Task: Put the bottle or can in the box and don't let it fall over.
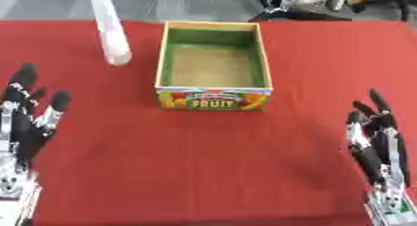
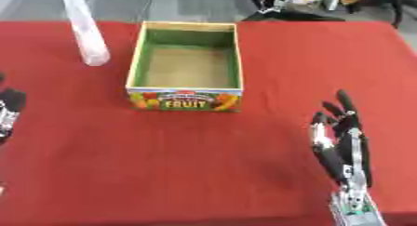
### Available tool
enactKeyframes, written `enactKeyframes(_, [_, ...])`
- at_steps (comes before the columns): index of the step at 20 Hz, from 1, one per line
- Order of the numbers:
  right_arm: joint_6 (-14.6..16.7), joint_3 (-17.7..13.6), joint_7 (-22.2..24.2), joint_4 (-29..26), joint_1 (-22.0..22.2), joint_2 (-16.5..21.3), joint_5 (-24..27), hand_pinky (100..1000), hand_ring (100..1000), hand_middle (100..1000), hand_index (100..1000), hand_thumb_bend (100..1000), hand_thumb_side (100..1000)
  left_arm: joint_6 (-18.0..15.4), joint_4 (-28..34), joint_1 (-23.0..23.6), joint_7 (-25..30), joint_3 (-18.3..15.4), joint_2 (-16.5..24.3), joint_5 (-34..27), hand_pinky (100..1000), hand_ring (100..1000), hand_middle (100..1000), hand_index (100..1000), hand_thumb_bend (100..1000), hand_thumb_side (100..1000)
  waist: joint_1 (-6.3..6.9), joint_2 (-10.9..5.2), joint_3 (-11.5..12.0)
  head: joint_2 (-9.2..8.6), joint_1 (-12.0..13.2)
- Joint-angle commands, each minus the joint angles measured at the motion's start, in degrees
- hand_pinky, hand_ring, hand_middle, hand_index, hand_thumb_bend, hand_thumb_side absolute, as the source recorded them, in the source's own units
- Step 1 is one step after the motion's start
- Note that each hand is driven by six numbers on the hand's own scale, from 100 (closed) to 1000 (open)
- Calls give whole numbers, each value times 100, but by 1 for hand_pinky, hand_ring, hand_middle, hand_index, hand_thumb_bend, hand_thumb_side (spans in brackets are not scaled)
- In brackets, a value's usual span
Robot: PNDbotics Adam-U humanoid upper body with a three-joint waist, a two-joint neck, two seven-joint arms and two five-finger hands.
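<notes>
Your red counter (image 1: 204, 174) carries the box (image 1: 213, 64) at its far middle, nothing inside it that you can see. Your left hand (image 1: 29, 118) and right hand (image 2: 342, 141) hover near the lower corners, fingers straight and up, holding nothing. The pale bottle (image 1: 110, 27) stands just left of the box, apart from it.

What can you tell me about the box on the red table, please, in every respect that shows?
The box is an open-topped rectangular carton with green inner walls, a plain brownish floor and pale rim edges. Its near face carries a colourful fruit picture with the word FRUIT. It sits flat and upright on the red tablecloth, towards the far middle. It looks empty; nothing touches it. A pale translucent bottle stands apart to its left, and both hands hover well short of it.
</notes>
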State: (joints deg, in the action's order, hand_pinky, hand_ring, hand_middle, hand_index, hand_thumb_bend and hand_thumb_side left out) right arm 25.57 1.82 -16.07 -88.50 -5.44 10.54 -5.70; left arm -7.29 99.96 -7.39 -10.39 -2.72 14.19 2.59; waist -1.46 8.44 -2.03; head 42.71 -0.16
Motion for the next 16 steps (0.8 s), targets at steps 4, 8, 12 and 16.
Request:
enactKeyframes(4, [-12, -32, -15, -67, -23, 122, -42, 795, 879, 1000, 963, 100, 470, 1, 111, -35, -5, -52, 88, 0, 935, 1000, 948, 913, 737, 570, 7, -86, 3, -15, -17])
enactKeyframes(8, [-13, -27, -14, -69, -23, 122, -44, 795, 879, 1000, 963, 100, 470, 2, 110, -36, -3, -51, 89, 0, 934, 1000, 948, 913, 738, 571, 6, -83, 8, -29, -6])
enactKeyframes(12, [-16, -24, -14, -68, -24, 120, -45, 795, 879, 1000, 963, 100, 470, 4, 108, -39, -6, -51, 93, 3, 935, 1000, 948, 913, 737, 571, 9, -73, 3, -32, 9])
enactKeyframes(16, [-16, -20, -16, -67, -28, 120, -41, 795, 880, 1000, 963, 100, 470, 16, 102, -54, -15, -53, 114, 1, 934, 1000, 948, 913, 736, 572, 11, -44, 4, -51, 9])
